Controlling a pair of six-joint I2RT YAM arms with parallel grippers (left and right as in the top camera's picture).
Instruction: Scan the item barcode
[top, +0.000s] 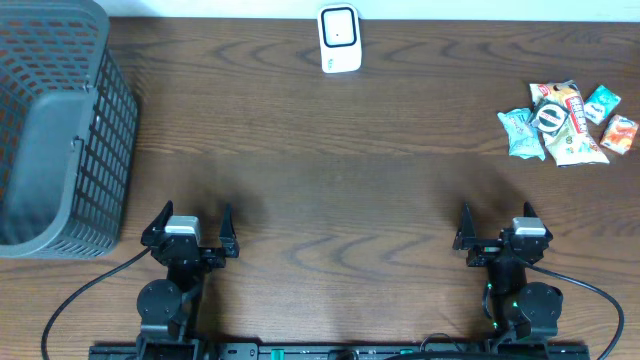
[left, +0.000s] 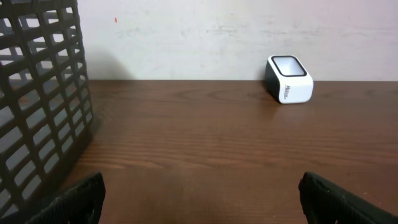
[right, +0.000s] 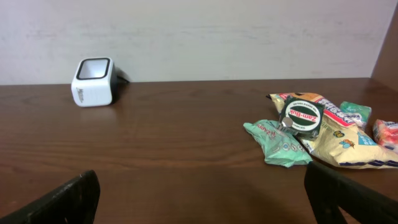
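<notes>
Snack packets (top: 565, 125) lie heaped at the far right of the table (top: 330, 190), ahead and to the right of the right gripper (top: 498, 238), the nearer arm. Its fingers are spread wide and empty, and the left gripper (top: 193, 232) likewise. The scanner (top: 340, 40) sits far centre.

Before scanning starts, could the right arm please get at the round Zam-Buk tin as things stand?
Probably yes: the right gripper is open, and the tin lies atop the packets, nothing between.
</notes>
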